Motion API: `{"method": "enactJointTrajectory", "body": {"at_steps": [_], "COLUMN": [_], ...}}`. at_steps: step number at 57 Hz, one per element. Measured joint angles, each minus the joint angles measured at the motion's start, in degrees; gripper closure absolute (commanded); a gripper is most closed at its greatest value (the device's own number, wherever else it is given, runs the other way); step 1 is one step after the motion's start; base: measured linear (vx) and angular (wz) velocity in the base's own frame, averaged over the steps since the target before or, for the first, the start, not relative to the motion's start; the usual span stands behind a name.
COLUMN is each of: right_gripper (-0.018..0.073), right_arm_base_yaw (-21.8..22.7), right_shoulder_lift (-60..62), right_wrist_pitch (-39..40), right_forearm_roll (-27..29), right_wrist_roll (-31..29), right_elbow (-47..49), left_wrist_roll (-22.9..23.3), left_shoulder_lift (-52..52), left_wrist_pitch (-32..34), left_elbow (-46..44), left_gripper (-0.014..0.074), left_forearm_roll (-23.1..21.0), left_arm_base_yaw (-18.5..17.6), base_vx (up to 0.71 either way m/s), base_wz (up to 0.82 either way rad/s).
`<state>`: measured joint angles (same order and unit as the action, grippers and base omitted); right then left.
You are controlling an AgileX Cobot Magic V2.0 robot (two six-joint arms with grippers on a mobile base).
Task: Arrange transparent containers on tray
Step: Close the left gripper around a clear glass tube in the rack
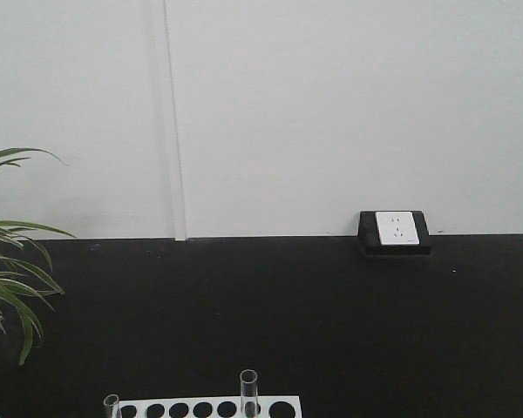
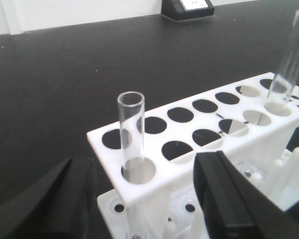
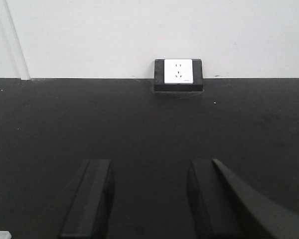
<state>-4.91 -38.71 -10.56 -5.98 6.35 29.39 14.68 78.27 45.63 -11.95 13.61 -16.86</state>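
A clear glass test tube (image 2: 130,134) stands upright in the near corner hole of a white rack (image 2: 204,144). A second tube (image 2: 289,59) stands at the rack's far right end. My left gripper (image 2: 142,169) is open, its black fingers on either side of the rack's near end, level with the near tube but not touching it. In the front view the rims of two tubes (image 1: 248,392) (image 1: 112,405) show at the bottom edge. My right gripper (image 3: 148,172) is open over bare black table with nothing between its fingers. The tray is out of view.
A black table (image 1: 288,313) runs back to a white wall. A white socket in a black box (image 1: 395,231) sits at the wall, right of centre. Green plant leaves (image 1: 9,261) hang over the table's left edge. White pegs (image 2: 289,169) stand on the rack's base.
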Motion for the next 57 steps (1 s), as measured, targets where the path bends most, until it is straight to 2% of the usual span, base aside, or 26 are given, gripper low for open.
{"method": "enactJointTrajectory", "body": {"at_steps": [23, 30, 43, 57], "right_gripper": [0.0134, 0.0134, 0.0134, 0.0134], "right_arm_base_yaw": [0.0, 0.0, 0.0, 0.0], "right_shoulder_lift": [0.0, 0.0, 0.0, 0.0], "right_wrist_pitch": [-2.7, -2.7, -2.8, -2.8], "right_forearm_roll": [0.0, 0.0, 0.0, 0.0], "right_wrist_roll": [0.0, 0.0, 0.0, 0.0], "right_elbow": [0.0, 0.0, 0.0, 0.0], "left_wrist_roll": [0.1, 0.1, 0.1, 0.1], "left_shoulder_lift": [9.8, 12.0, 14.9, 16.2], "left_wrist_pitch": [4.9, 6.2, 12.9, 14.1], "left_elbow": [-6.4, -6.4, -6.4, -6.6], "left_gripper": [0.0074, 0.0155, 0.0325, 0.0437], "left_forearm_roll": [0.1, 0.1, 0.1, 0.1], "left_arm_base_yaw": [0.0, 0.0, 0.0, 0.0], "base_vx": [0.00, 0.00, 0.00, 0.00], "base_wz": [0.00, 0.00, 0.00, 0.00]}}
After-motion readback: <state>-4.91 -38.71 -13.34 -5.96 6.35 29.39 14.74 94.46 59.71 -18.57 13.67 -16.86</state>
